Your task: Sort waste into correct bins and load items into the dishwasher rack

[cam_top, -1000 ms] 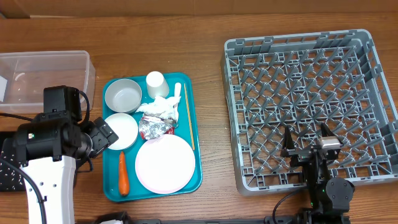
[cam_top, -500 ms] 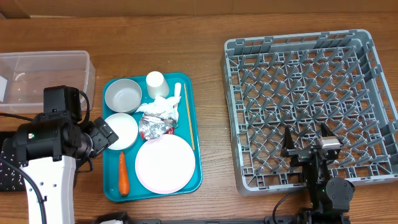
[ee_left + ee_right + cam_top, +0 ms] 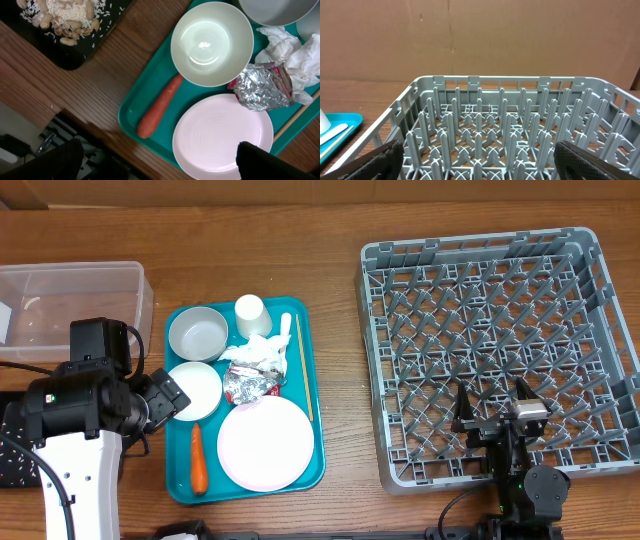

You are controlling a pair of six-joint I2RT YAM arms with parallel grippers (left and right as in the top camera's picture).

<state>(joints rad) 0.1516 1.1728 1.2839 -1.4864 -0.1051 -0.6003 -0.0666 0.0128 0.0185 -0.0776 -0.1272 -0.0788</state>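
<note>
Left jaws gaping wide, holding nothing, hovering over teal tray's (image 3: 137, 102) edge, pink plate (image 3: 222, 137), white bowl (image 3: 212, 42), crumpled foil wrapper (image 3: 260, 87) lying close together inside, right jaws spreading wide, empty, hanging over grey rack's (image 3: 495, 80) open pegged floor.

Bright, even light comes from above. From overhead, the brown wooden surface (image 3: 340, 220) looks sharp, with only thin, soft shadows beside things. In the left wrist view, a small white round bowl (image 3: 212, 42) has a shiny white spot in its middle, and the crumpled silver foil wrapper (image 3: 260, 87) sparkles. The left gripper (image 3: 159, 160) shows as dark, blurry shapes in the bottom corners. So does the right gripper (image 3: 479, 160), while the grey plastic rack (image 3: 510, 125) past it looks sharp.
</note>
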